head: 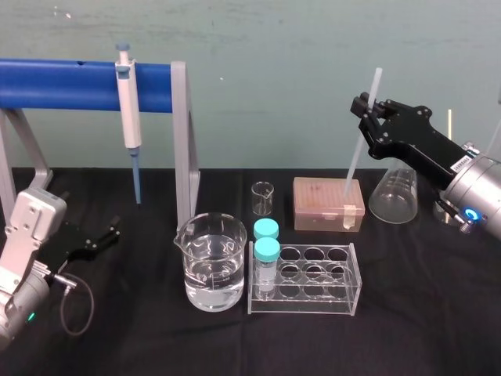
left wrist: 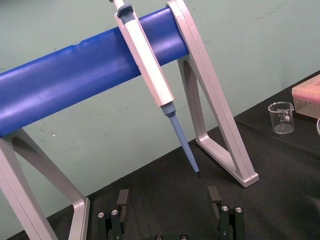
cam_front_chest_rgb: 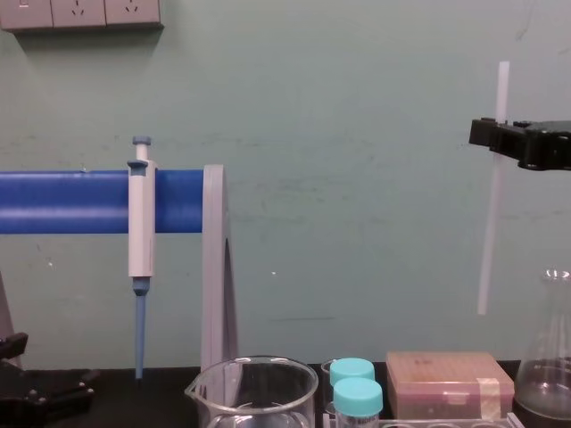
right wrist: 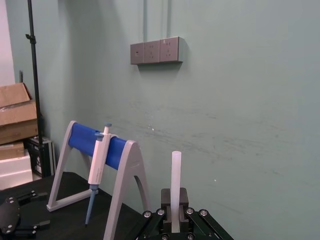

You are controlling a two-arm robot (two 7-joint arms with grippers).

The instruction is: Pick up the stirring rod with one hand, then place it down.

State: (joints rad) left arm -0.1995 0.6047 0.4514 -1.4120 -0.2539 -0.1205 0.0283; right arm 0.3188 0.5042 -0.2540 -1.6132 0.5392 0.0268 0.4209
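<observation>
left gripper – parked low at the left, jaws apart | stirring rod – aloft, near upright, above the tip box | right gripper clamped near its top | risk: long free end may pivot, or strike box or flask on lowering

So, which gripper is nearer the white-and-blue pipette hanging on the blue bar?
Left. The left gripper sits beside the pipette; the right gripper is far off, holding the white rod.
</observation>
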